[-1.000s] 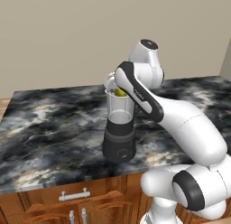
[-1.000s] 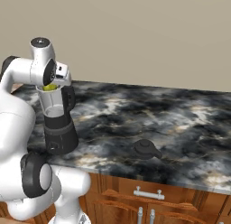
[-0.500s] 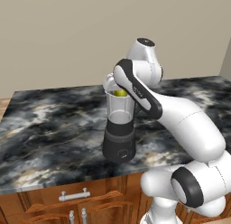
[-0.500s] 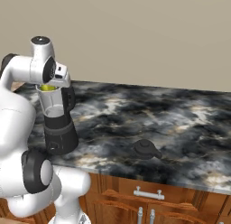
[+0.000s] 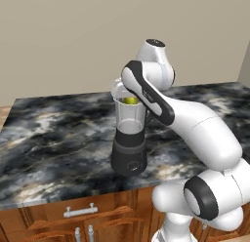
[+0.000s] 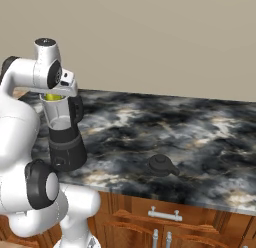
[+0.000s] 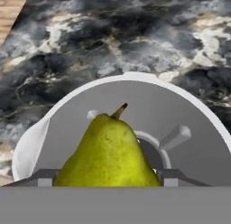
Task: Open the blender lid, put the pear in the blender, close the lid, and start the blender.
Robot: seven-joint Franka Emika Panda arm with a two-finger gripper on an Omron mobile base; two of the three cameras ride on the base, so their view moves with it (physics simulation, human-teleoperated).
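Note:
The blender (image 5: 129,155) stands near the counter's front edge, its clear jar (image 5: 130,123) open at the top. My gripper (image 7: 108,179) hangs right over the jar's mouth, shut on the yellow-green pear (image 7: 107,151), whose stem points away from the hand. In the hand view the pear sits above the jar's white rim (image 7: 135,77) and the blade at its bottom. From the side, the pear (image 6: 52,97) is level with the rim. The black blender lid (image 6: 162,164) lies on the counter well to the right of the blender (image 6: 67,149).
The dark marbled counter (image 6: 200,137) runs wide to the right of the blender, bare apart from the lid. Wooden drawers with metal handles (image 6: 165,214) sit below its front edge. A beige wall stands behind.
My hand has shifted slightly over the jar's mouth with the pear still in it. The blender and the lid have not moved.

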